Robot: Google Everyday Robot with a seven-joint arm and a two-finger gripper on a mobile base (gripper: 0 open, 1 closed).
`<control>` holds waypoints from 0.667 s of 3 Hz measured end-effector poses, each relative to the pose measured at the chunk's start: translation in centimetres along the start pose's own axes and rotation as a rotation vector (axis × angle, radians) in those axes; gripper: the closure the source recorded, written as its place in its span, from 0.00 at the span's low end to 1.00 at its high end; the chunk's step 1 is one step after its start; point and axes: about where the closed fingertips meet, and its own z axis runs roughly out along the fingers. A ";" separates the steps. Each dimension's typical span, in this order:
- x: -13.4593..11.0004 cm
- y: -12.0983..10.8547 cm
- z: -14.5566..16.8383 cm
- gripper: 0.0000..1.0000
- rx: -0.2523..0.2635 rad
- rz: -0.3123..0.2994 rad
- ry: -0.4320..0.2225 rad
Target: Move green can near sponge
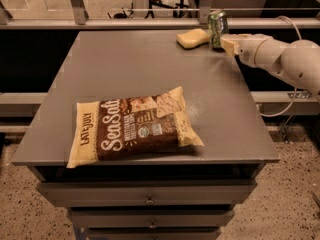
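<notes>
The green can [218,28] stands upright at the far right of the grey table [150,74], right beside the pale yellow sponge [192,38] and touching or almost touching its right end. My gripper [229,44], on the white arm [272,56], comes in from the right. It sits low against the can's right side near its base. The can's lower right part is hidden behind the gripper.
A large brown-and-cream chip bag [135,125] lies flat near the table's front edge. A metal rail [150,23] runs just behind the table's far edge. Drawers [150,200] sit below the tabletop. A cable [280,109] hangs at the right.
</notes>
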 end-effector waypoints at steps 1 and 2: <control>0.1 0.6 2.1 0.94 -0.027 0.000 -0.013; 0.8 1.0 3.6 1.00 -0.045 0.011 -0.017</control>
